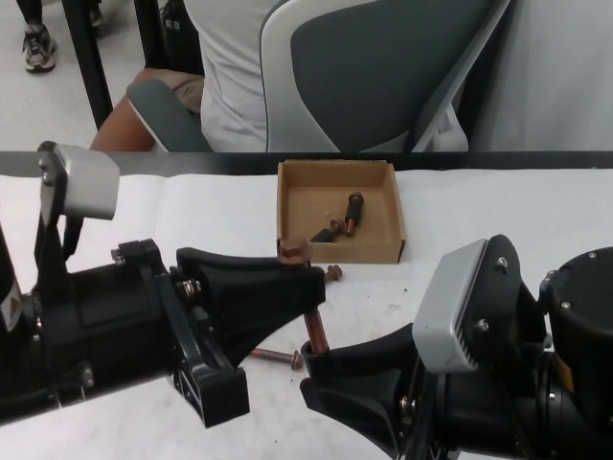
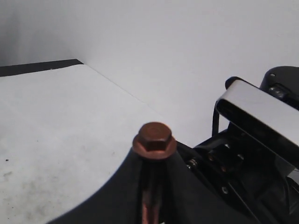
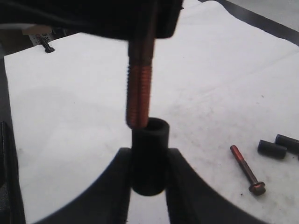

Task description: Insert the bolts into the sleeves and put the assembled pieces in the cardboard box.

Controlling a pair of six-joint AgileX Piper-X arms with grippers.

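Note:
My left gripper [image 2: 152,186] is shut on a copper bolt [image 2: 154,140], held upright with its hex head on top. In the high view that bolt [image 1: 313,326] hangs down from the left gripper [image 1: 308,287] toward my right gripper [image 1: 321,369]. The right gripper [image 3: 149,175] is shut on a black sleeve [image 3: 149,154], standing upright. The bolt's threaded tip [image 3: 138,102] is at the sleeve's open mouth, slightly off to one side. The cardboard box [image 1: 292,206] stands behind the grippers with assembled pieces [image 1: 351,213] inside.
A loose bolt [image 1: 278,356] lies on the white cloth just under the left arm, seen also from the right wrist as a bolt [image 3: 247,170] beside two loose black sleeves [image 3: 272,148]. Another bolt [image 1: 333,272] lies at the box's front wall. A seated person is behind the bench.

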